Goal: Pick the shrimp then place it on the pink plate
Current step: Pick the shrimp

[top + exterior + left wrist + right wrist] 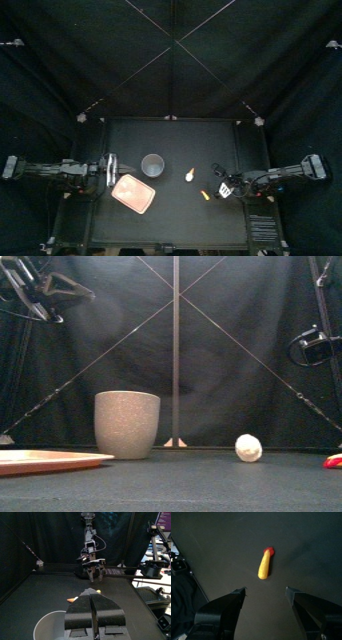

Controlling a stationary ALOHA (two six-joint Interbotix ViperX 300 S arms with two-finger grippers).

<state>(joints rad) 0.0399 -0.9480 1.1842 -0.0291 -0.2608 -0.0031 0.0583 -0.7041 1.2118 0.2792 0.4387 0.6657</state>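
Note:
The shrimp (206,194) is a yellow-orange stick with a red tail, lying on the table right of centre. In the right wrist view the shrimp (264,564) lies just beyond my right gripper (266,591), which is open, empty and hovering above the table. In the top view the right gripper (230,184) sits just right of the shrimp. The pink plate (134,192) lies flat at the front left. My left gripper (112,168) rests at the left, behind the plate, and in its own wrist view the left gripper (93,594) is shut on nothing.
A tall grey speckled cup (152,164) stands upright behind the plate. A small white oval toy (190,174) lies between the cup and the shrimp. From the front view the white toy (249,447) sits right of the cup (127,424).

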